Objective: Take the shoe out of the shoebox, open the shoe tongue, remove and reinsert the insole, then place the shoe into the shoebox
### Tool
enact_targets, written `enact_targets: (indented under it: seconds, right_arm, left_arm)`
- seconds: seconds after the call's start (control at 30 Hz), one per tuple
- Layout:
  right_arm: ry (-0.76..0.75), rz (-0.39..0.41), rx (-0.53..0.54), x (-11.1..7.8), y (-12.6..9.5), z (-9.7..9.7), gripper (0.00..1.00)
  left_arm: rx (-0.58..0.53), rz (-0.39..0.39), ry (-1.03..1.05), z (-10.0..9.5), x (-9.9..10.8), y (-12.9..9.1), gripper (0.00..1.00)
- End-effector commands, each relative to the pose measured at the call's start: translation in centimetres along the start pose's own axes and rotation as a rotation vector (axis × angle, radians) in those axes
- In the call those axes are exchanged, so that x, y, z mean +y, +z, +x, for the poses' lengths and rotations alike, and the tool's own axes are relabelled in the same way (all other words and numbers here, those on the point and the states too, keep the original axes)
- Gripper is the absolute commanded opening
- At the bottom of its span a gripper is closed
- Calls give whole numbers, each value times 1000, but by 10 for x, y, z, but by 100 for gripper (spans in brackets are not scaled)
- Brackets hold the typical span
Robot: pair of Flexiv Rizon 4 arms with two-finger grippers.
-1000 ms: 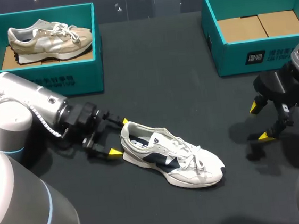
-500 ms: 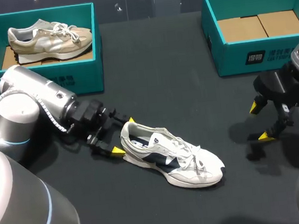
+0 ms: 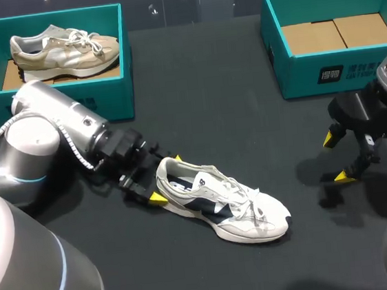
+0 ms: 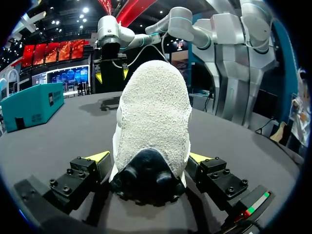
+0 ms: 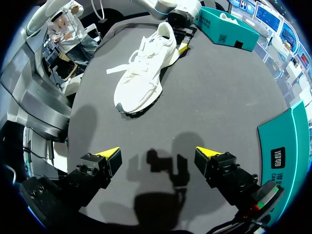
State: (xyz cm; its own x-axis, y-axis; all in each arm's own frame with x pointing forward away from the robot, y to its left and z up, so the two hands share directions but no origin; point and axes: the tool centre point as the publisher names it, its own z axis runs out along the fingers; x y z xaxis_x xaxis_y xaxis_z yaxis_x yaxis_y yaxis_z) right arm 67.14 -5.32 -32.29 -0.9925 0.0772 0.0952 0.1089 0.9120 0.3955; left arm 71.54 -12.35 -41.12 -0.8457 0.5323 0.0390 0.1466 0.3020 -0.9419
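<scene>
The shoe [image 3: 221,208], white with dark side panels, lies on its sole on the table [image 3: 232,120], outside both boxes, its laces loose over the tongue. The left end effector [image 3: 167,179] sits low at the heel, released: its fingers [image 3: 159,198] are spread and stand just beside the heel on either side, with the heel between them. In the left wrist view the heel of the shoe [image 4: 153,126] fills the space between the yellow tips of the end effector [image 4: 147,157], and the toe points straight away from it.

The right end effector [image 3: 336,158] hangs over bare table, well apart from the shoe's toe, also released, with nothing between its fingers [image 3: 344,177]. From its own wrist view the right end effector [image 5: 157,155] has only its shadow under it; the shoe [image 5: 141,80] lies well ahead, with the left arm at the far heel end.

The left box [image 3: 115,91] stands behind the left end effector and holds a beige shoe [image 3: 65,47] lying flat. The right box [image 3: 324,69] stands behind the right end effector, showing only its cardboard floor.
</scene>
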Motion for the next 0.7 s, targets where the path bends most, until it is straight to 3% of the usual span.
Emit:
enact_targets:
  seconds: [0.03, 0.37, 0.43, 0.53, 0.7]
  right_arm:
    - [0, 0, -2, 0, 0, 1, 100]
    - [0, 0, -2, 0, 0, 1, 100]
    - [0, 0, -2, 0, 0, 1, 100]
    - [0, 0, -2, 0, 0, 1, 100]
    - [0, 0, -2, 0, 0, 1, 100]
  left_arm:
    - [11, 3, -2, -3, 2, 6, 100]
    - [22, 23, -9, -2, 1, 14, 100]
    - [25, 27, -10, -2, 1, 15, 91]
    - [30, 31, -11, -1, 1, 17, 100]
    - [36, 48, -17, 0, 0, 19, 100]
